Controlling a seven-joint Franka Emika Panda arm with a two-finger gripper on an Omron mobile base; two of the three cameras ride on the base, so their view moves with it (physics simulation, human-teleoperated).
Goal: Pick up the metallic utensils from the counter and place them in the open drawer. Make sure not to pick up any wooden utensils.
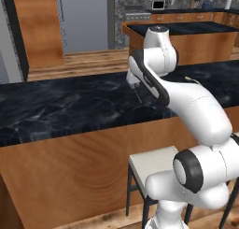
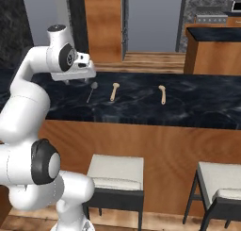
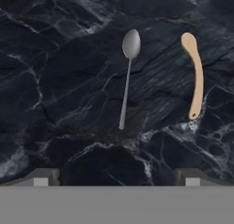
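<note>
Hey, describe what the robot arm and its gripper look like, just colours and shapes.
The arm is built of glossy white, rounded, bulbous segments joined by dark, nearly black joint rings. No loose cables or lettering can be made out. The hand is a white, blocky housing with a round dark cap beside it. In the hand view the gripper ends in two small grey-tipped jaws, set far apart.

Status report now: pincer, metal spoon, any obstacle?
Pincer open, above counter. Metal spoon lies free. Wooden utensil beside it, apart.
</note>
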